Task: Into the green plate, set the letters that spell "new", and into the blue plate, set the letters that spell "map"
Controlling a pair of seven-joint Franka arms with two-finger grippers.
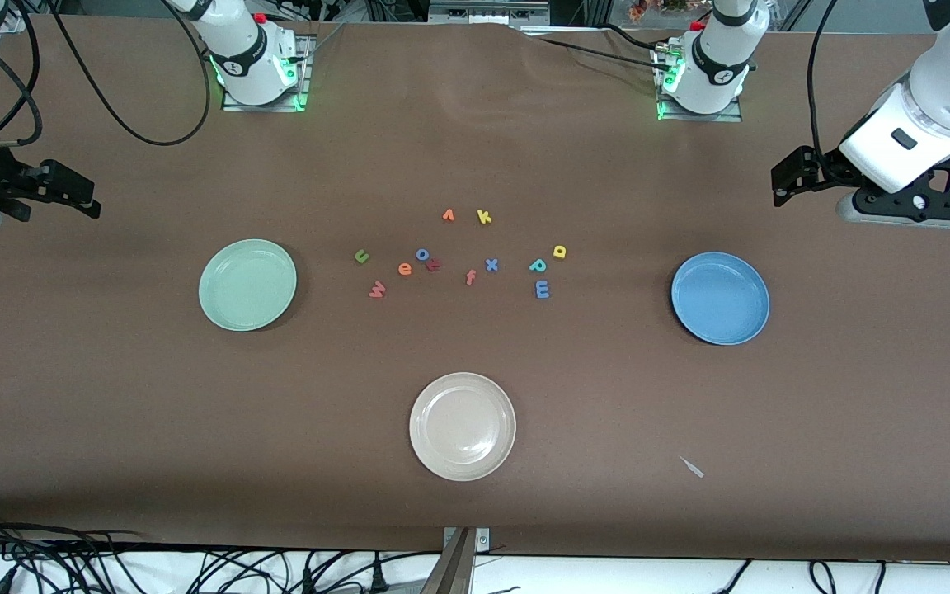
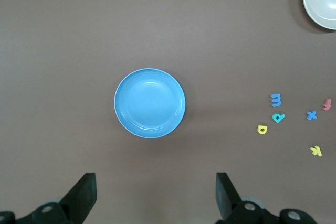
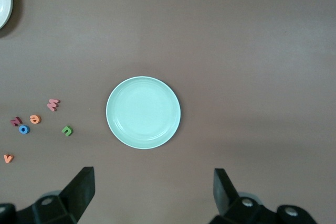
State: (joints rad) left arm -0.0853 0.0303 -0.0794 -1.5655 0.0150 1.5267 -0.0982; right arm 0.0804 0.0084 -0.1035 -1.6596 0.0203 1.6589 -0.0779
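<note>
Both arms wait, fingers apart, nothing held.
Letters cluster on the table between green plate [image 1: 247, 285] and blue plate [image 1: 720, 298]; left gripper [image 2: 156, 192] hangs above the blue plate; right gripper [image 3: 154, 190] above the green plate.

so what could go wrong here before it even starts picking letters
1. The orange e lies close against the blue o and dark red letter; a grab may catch or nudge those.
2. The teal p and blue m sit tightly together, so picking one could shift the other.
3. Lookalikes invite mix-ups: yellow k versus yellow a, blue x versus m.
</note>
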